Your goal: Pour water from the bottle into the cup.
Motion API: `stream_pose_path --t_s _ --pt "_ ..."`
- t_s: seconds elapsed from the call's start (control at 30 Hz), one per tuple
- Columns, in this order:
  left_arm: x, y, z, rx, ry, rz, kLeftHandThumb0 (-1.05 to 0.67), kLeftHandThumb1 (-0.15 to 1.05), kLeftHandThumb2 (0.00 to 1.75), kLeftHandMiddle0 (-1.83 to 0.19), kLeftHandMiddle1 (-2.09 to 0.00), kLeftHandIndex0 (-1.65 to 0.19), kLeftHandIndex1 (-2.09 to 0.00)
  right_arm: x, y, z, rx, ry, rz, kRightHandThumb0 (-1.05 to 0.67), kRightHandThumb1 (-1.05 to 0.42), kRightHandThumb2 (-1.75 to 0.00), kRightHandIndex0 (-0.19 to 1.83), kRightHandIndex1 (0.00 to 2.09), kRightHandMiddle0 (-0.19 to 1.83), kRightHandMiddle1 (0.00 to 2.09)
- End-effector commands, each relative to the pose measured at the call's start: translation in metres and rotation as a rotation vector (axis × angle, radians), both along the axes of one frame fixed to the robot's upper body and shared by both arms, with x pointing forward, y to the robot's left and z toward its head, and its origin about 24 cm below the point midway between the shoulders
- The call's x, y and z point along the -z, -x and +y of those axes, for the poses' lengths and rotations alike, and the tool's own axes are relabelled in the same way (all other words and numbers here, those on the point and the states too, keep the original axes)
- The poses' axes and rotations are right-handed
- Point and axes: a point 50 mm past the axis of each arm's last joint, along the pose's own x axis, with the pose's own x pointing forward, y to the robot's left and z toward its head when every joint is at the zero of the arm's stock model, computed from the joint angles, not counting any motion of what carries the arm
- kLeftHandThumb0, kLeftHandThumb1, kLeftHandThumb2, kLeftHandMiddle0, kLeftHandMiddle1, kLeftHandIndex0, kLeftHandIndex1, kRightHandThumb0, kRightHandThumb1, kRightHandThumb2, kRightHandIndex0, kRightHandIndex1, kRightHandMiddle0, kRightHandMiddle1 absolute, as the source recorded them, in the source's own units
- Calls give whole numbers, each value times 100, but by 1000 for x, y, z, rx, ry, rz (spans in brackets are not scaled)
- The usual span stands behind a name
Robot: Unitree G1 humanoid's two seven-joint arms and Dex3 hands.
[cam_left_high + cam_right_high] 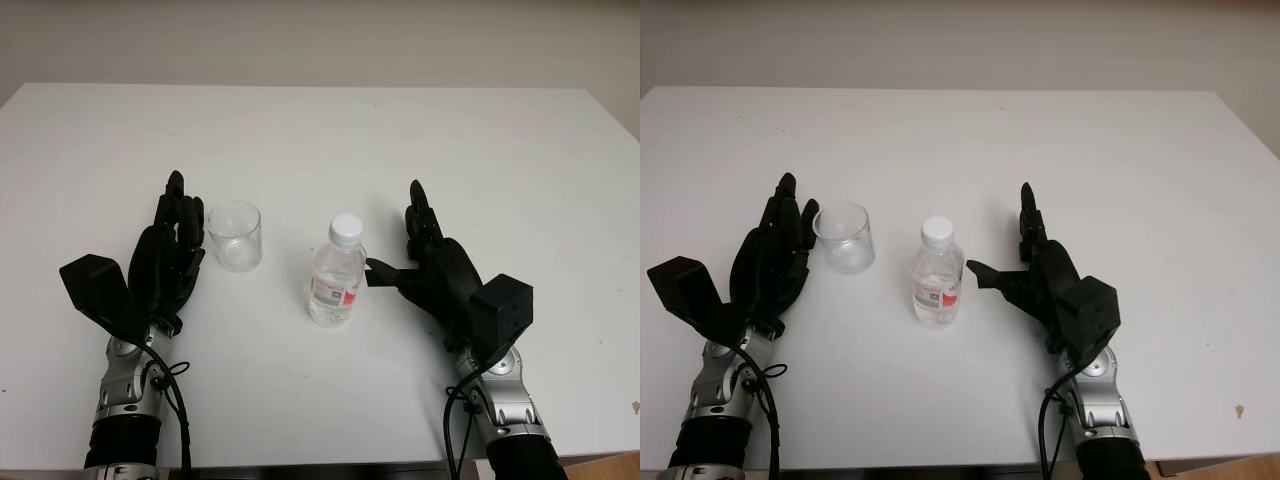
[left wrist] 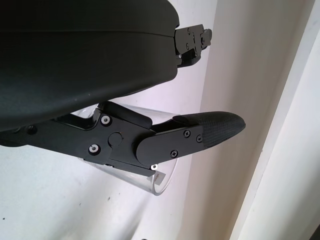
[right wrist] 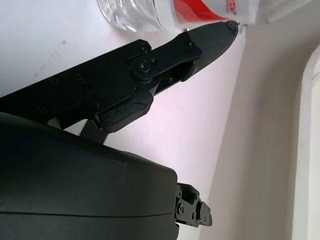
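Both forearms come up from the near edge of the table, silver at the wrist joints with black cables looping beside them, and each ends in a black hand. On the left side, the left hand point(image 1: 168, 262) sits just beside the clear cup point(image 1: 235, 235), its fingers stretched forward and lying close together along the cup's left wall; it holds nothing — from the head views I cannot tell whether a finger touches the glass. Seen from the left wrist, one black fingertip point(image 2: 217, 125) crosses in front of the cup's transparent rim.

On the other side, the right hand point(image 1: 432, 262) is open too, its fingers pointing away up the table while its thumb sticks out sideways toward the water bottle point(image 1: 336, 272). That thumb tip ends just beside the bottle's label, near the red patch, without closing on it; the right wrist view shows the tip point(image 3: 216, 36) close against the bottle's clear ribbed base and red-and-white label.

Standing upright between the two hands, the bottle wears its white cap point(image 1: 346, 229). To its left and slightly farther back stands the cup, also upright, apart from the bottle.

Everything stands on a plain white table point(image 1: 320, 140), with a pale beige wall point(image 1: 320, 40) behind its far edge.

Count — one bottle, one cup, two hands.
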Motion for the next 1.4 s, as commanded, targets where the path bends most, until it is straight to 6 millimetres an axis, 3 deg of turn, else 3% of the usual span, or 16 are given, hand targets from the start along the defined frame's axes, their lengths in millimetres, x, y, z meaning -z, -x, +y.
stream_pose_path --t_s 0.0,0.17,0.47,0.77,1.37 --pt "-5 -4 1 1 -9 -22 -70 105 60 12 -5 14 -5 -13 -5 -13 5 3 -60 -92 -92 -6 -19 0 -19 0" --pt "-4 -3 1 0 4 -25 -69 105 60 12 -5 14 -5 -44 0 -28 -106 43 -145 -98 -91 -5 -19 0 -19 0" --pt "-7 -5 2 2 -10 -28 -70 105 59 11 -6 14 -5 -58 27 4 -331 8 -183 -100 -90 -5 -19 0 -19 0" --pt "-7 -4 2 0 -20 -30 -70 105 60 12 -5 14 -5 -49 37 30 -460 -4 -147 -95 -87 -4 -19 0 -19 0" --pt "-5 -3 1 -6 5 -25 -70 105 59 11 -5 14 -6 -10 20 61 -489 -17 -53 -93 -88 -6 -19 0 -19 0"
